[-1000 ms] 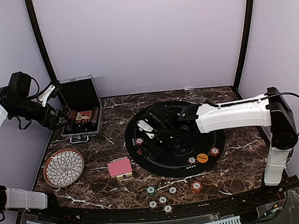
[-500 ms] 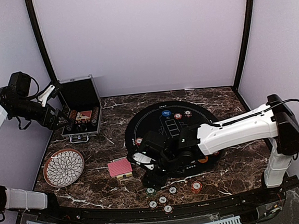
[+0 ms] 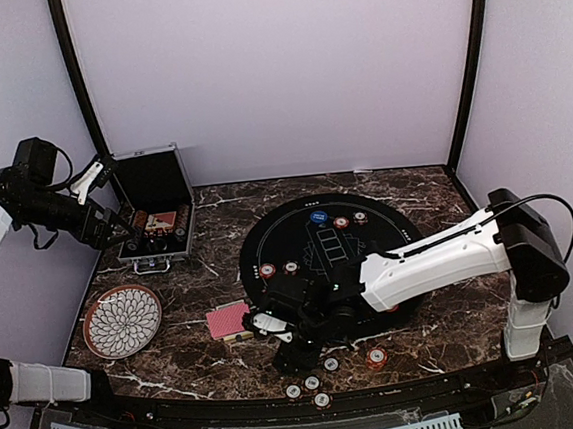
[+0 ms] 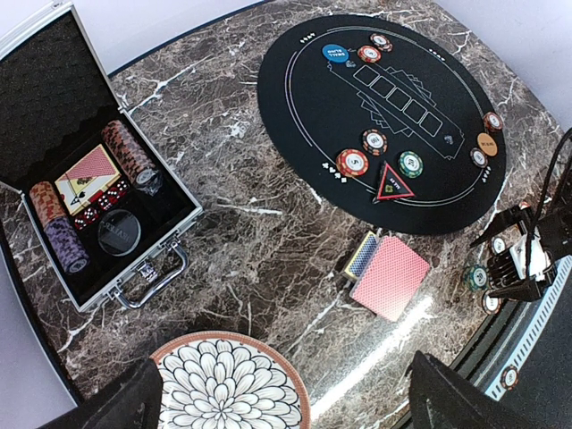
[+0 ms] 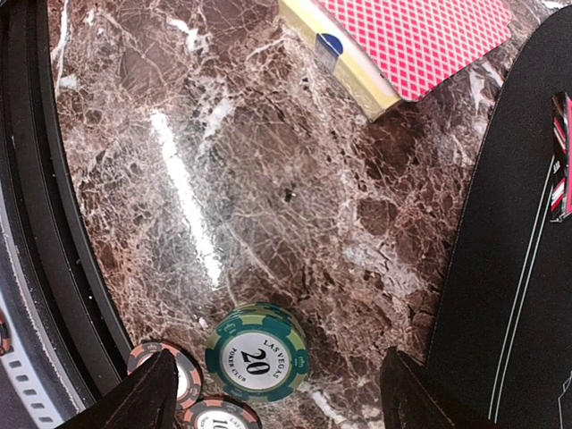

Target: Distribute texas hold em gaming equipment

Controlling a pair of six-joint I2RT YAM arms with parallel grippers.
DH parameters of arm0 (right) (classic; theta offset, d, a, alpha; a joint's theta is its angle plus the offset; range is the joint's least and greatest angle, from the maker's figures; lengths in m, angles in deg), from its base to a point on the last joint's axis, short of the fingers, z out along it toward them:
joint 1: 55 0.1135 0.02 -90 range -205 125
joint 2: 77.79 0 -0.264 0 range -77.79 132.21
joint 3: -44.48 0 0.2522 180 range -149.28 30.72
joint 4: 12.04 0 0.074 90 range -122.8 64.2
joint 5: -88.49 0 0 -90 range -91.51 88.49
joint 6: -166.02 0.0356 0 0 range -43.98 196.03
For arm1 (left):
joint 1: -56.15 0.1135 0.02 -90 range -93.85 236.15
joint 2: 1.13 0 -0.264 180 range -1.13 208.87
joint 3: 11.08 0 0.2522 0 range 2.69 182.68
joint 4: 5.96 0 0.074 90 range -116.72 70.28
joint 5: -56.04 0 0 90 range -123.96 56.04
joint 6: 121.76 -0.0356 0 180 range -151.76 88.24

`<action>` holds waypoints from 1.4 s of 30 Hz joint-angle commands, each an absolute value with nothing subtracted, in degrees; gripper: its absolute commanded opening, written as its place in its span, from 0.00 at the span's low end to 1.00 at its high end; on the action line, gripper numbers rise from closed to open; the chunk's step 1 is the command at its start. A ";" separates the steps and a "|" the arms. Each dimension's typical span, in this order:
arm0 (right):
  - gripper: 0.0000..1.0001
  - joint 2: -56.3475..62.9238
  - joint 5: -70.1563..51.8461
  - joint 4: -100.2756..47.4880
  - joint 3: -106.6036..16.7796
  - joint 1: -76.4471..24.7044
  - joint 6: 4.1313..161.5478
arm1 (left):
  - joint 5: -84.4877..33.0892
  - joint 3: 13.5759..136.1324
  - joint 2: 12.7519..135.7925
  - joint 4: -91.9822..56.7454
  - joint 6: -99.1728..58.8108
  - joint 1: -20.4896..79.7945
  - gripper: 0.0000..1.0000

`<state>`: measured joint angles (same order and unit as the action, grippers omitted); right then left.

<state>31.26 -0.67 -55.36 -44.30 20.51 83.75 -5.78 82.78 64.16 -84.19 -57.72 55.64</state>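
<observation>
at the far left the left gripper (image 4: 284, 368) hangs in the air near the open silver case (image 4: 54, 98), jaws wide apart with nothing between them. the case holds chip stacks and a card pack. in front of it lies the patterned plate (image 4: 223, 404). the red-backed playing cards (image 4: 391, 277) lie stacked on the marble between the plate and the black round mat (image 4: 295, 107). on the mat sit a blue disc (image 4: 333, 52), an orange disc (image 4: 487, 143), a red triangle (image 4: 394, 183) and several red and green chips. the right gripper (image 5: 279, 357) is low at the table's near edge, jaws apart either side of a green poker chip (image 5: 256, 360) lying flat, not clamped. a red chip (image 3: 377, 357) lies further right.
</observation>
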 commanded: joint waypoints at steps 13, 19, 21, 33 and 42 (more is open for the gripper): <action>0.69 34.08 -1.25 -54.01 -44.07 20.90 83.07 | -4.62 84.03 63.11 -86.41 -58.22 55.98 0.99; 0.64 34.44 -1.26 -53.80 -43.99 20.94 83.06 | -4.73 84.41 63.21 -86.49 -58.31 55.98 0.99; 0.62 34.44 -1.25 -53.82 -43.98 20.93 83.13 | -4.76 84.49 63.32 -86.57 -58.35 55.98 0.99; 0.48 34.36 -1.20 -53.75 -43.77 20.78 83.14 | -4.92 84.97 63.24 -86.83 -58.39 55.98 0.99; 0.35 33.59 -3.05 -53.53 -43.30 20.85 83.41 | -5.01 85.12 63.20 -86.87 -58.52 55.98 0.99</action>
<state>33.73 -2.14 -54.29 -44.26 20.51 83.31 -5.69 83.44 64.16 -85.26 -57.72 55.64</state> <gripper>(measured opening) 0.399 0.988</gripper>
